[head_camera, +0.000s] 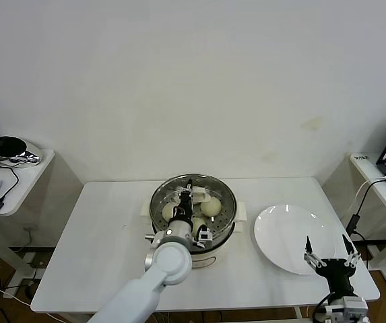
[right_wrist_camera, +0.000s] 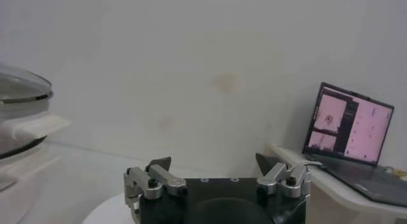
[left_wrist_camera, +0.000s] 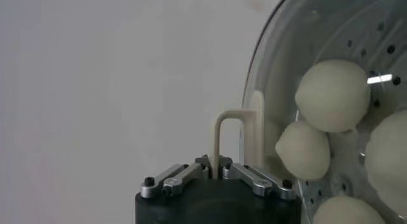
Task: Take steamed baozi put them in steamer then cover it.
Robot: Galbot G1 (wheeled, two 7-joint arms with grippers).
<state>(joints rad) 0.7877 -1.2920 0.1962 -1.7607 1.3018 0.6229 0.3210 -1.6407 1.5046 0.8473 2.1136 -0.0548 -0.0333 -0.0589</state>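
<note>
closest to me, left gripper (left_wrist_camera: 219, 170) is clamped on the cover (head_camera: 194, 202) handle, holding it over the steamer (head_camera: 225, 232) with baozi (left_wrist_camera: 332, 95) inside. right gripper (head_camera: 329, 254) sits spread apart beside the steamer, over the plate (head_camera: 280, 232).

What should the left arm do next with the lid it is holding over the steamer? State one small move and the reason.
Probably open the left gripper and lift clear. It is shut on the cover's handle, and the glass appears to sit over the steamer with the baozi under it, so covering looks done, though full seating cannot be confirmed. The right gripper waits open by the plate.
</note>
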